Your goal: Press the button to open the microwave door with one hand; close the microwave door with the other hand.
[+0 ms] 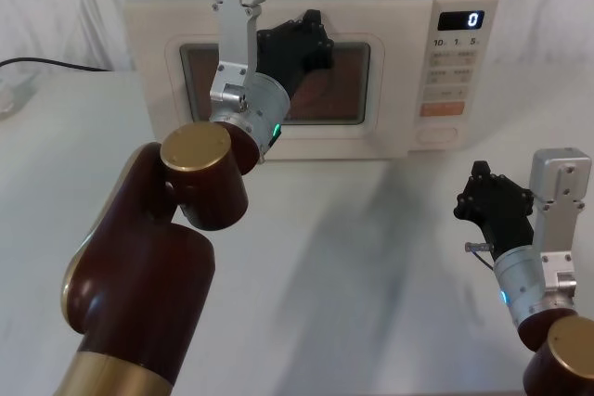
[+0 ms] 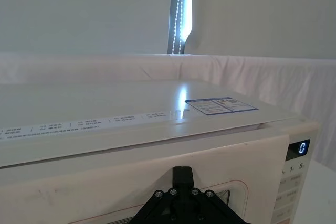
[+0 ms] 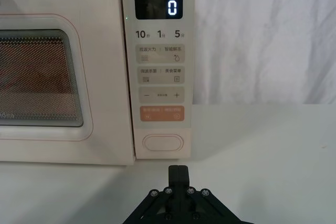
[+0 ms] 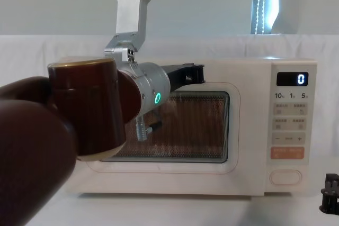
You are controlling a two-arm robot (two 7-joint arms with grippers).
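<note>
Head view: cream microwave (image 1: 278, 6), microwave door (image 1: 278, 90) flush shut.

The left claw (image 2: 182, 174) sits against the microwave door (image 2: 157, 182); the microwave (image 2: 131, 114) top carries a label (image 2: 220, 105).

White desk (image 1: 371, 257), bare surface under a white cloth. Black cable (image 1: 56, 64) runs along the desk's far left edge. White curtain (image 3: 262, 35) hangs behind the desk as a backdrop. Above it, a plain pale wall (image 4: 53, 3). Narrow bright window strip with a bead chain (image 2: 181, 11) between wall sections.
</note>
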